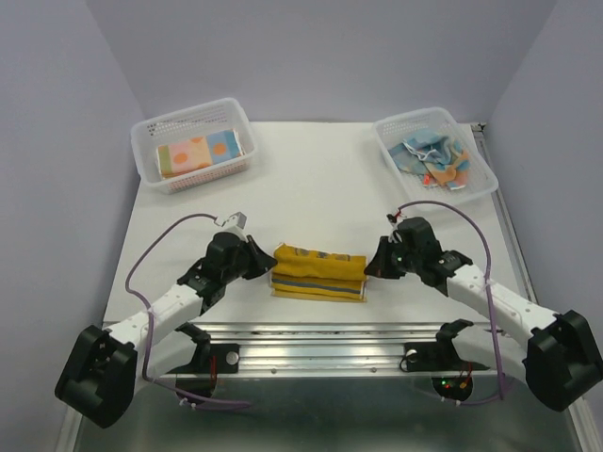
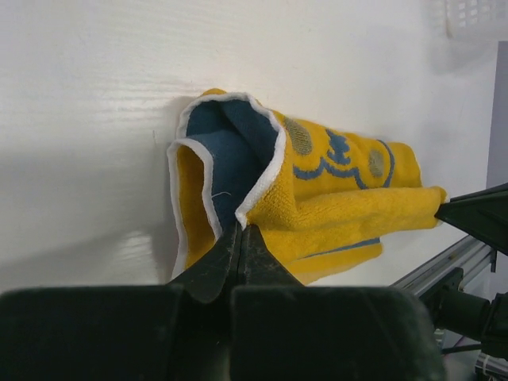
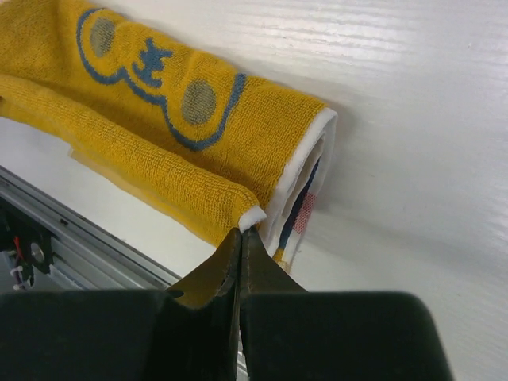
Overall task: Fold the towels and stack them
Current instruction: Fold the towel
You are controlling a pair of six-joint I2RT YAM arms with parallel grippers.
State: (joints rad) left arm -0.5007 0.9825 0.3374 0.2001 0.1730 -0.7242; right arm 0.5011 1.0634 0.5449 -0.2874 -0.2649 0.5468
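Two robot grippers pinch a mustard-yellow towel (image 1: 318, 271) by its white-hemmed corners: the left gripper (image 2: 240, 234) is closed on one end, the right gripper (image 3: 240, 234) clamped on the other. The towel lies part-folded on the white table (image 1: 320, 179), stretched between the two sets of fingertips. Soft, light and limp, it will likely sag wherever unsupported, so the hemmed corners look the surest hold. Well beyond the left fingers, a white perforated basket (image 1: 151, 127) holds folded towels (image 1: 203, 153); well beyond the right fingers, a second basket (image 1: 485, 179) holds crumpled towels (image 1: 435, 160).

Mustard-yellow towel (image 2: 333, 206), blue squiggles and grey dots, white hem, dark blue underside, white table (image 1: 320, 179)
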